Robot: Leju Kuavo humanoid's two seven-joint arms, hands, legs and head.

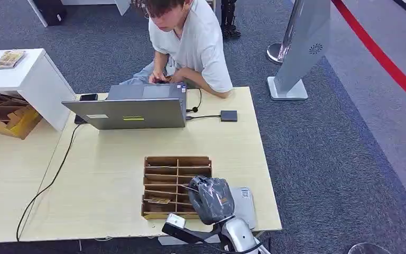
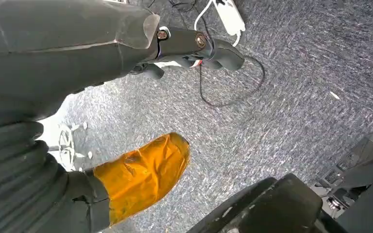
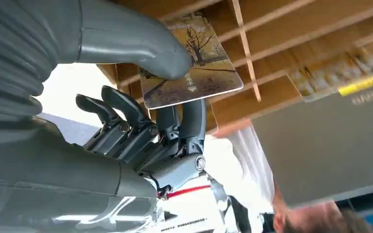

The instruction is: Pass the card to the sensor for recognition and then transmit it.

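Right wrist view: right robot hand (image 3: pixel 141 121) pinches card (image 3: pixel 194 73) over wooden organizer (image 3: pixel 291 53); left apparently empty.

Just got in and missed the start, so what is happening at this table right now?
The robot's right hand pinches a picture card between thumb and fingers, right over the wooden slotted card tray at the near edge of the light wooden table. Another card lies in one slot. The left hand hangs down over the carpet, holding nothing. Across the table a person sits bent over, behind an open laptop. A small dark box is cabled to the laptop.
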